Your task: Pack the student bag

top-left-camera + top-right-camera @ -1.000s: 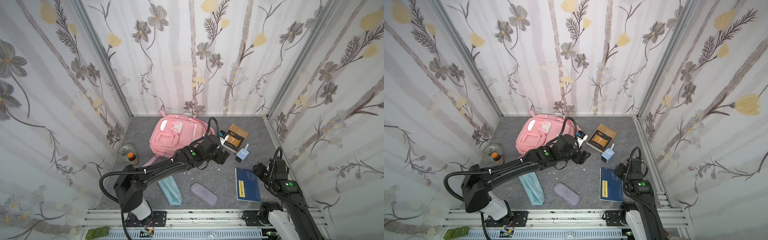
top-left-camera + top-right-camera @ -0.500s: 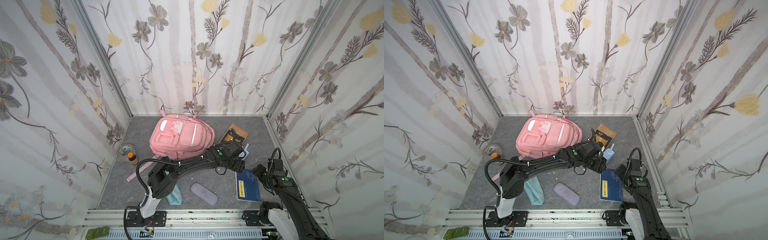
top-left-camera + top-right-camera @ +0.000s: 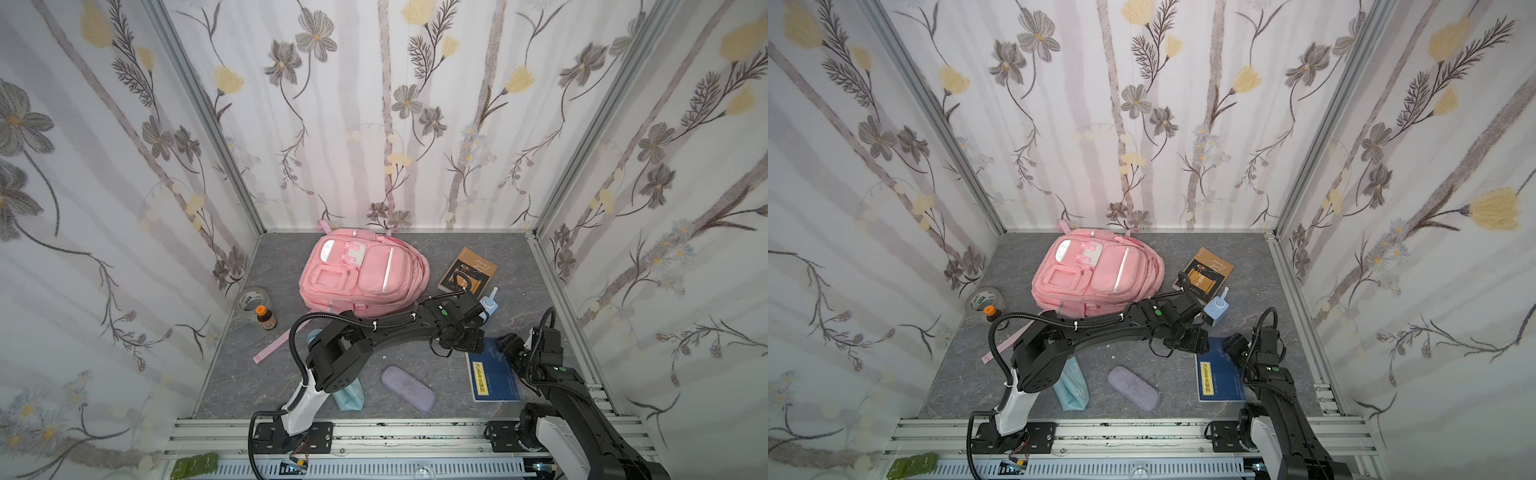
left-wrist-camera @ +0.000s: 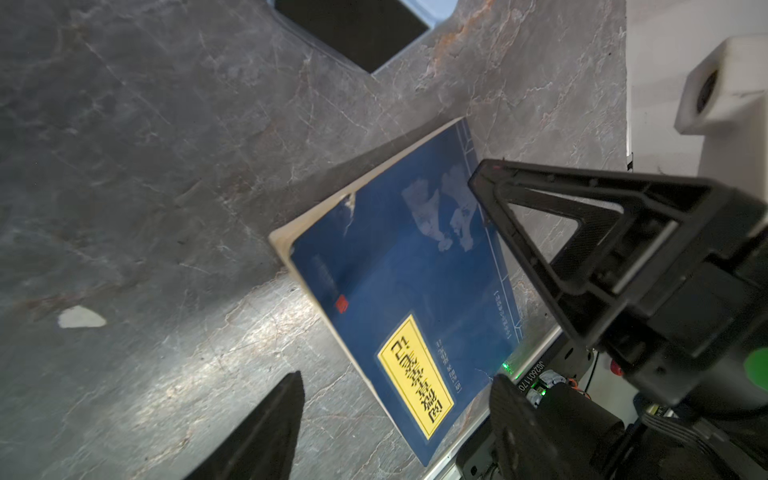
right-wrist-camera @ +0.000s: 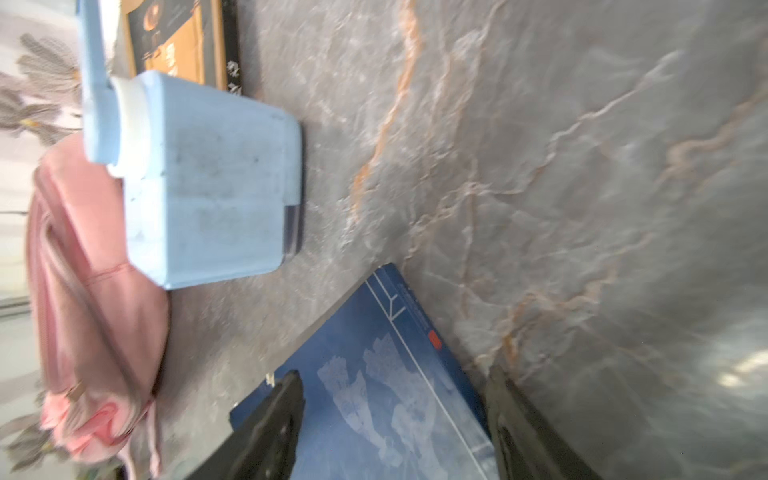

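Left wrist view shows the left gripper (image 4: 397,376) with its jaws spread wide and nothing held. The yellow-labelled end of the blue book (image 4: 399,266) lies below the gap, flat on the grey table (image 4: 145,166). The right wrist view shows the right gripper (image 5: 394,372) with its jaws also spread wide, straddling the opposite end of the same book. Whether either finger touches the cover cannot be determined. In both top views the blue book lies at 4 o'clock on the table, with the two grippers close together over its far end. The left arm reaches across the middle to that position. The student bag (image 3: 361,270) (image 3: 1096,274) lies flat at 12 o'clock near the back wall, pockets facing up, well apart from both grippers. A brown book (image 3: 467,270) lies at 2 o'clock and a pale blue bottle (image 3: 489,307) stands at 3 o'clock. A purple case (image 3: 408,388) lies at 5 o'clock.
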